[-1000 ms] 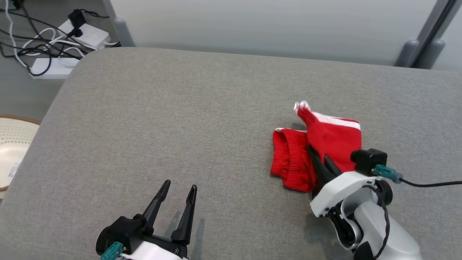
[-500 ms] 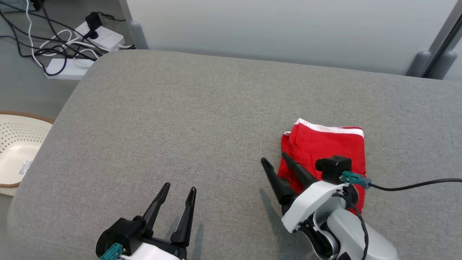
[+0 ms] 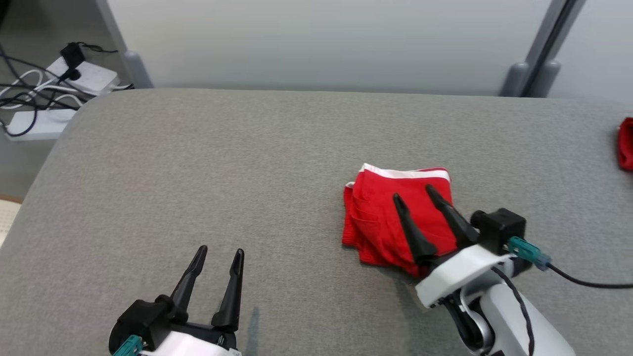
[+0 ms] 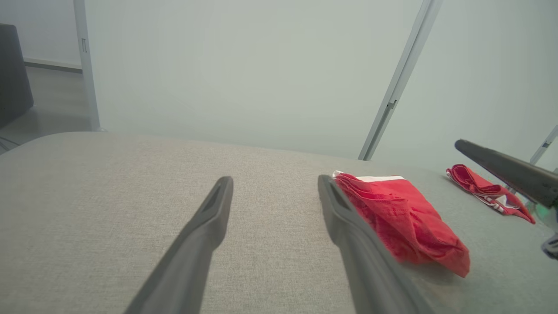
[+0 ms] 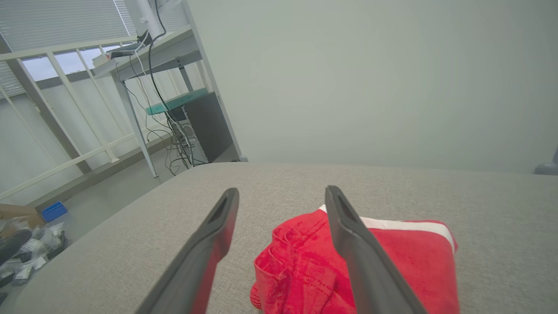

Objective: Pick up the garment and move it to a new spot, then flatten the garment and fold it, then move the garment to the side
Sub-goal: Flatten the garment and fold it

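Since the folded red garment (image 3: 376, 217) lies right of centre on the grey counter (image 3: 198, 163), the right gripper (image 3: 412, 192) is held over it, jaws spread wide and empty, apparently for moving it aside; the left gripper (image 3: 221, 249) is held wide, well apart.

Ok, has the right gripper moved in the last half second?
Yes. Against the folded red garment, which has stayed put, the right gripper has swung right: its open jaws straddled the garment's left edge, now both are over its middle.
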Available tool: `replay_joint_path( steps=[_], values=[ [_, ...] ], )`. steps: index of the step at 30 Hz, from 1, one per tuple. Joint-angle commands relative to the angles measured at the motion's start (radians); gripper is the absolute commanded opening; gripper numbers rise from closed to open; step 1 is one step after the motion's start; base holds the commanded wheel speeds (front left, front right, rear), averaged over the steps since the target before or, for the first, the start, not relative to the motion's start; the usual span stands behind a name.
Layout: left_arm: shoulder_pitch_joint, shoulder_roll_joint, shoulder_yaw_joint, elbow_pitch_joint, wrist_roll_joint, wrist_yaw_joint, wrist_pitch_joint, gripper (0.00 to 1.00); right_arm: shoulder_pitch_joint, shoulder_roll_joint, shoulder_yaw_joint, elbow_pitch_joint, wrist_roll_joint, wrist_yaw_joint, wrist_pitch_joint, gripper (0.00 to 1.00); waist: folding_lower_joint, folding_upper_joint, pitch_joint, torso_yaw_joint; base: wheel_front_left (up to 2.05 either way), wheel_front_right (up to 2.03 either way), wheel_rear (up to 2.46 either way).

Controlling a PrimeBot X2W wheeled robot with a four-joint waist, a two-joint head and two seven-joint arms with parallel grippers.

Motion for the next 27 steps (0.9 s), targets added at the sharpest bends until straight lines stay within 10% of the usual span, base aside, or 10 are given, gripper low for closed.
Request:
replay_joint_path(
  steps=[1,27],
  values=[
    [-0.011,0.002,0.036,-0.027,-0.012,0.008,-0.006,1.00,0.006,0.011,0.003,-0.033,-0.014,0.000,-0.012,1.00,0.0000,0.0000,-0.006,-0.020,0.00,0.00,0.00],
    [0.143,0.002,0.201,-0.191,0.023,0.125,-0.006,1.00,0.326,-0.004,-0.263,-0.182,-0.179,0.000,-0.012,1.00,0.0000,0.0000,-0.110,-0.169,0.00,0.00,0.00]
  ],
)
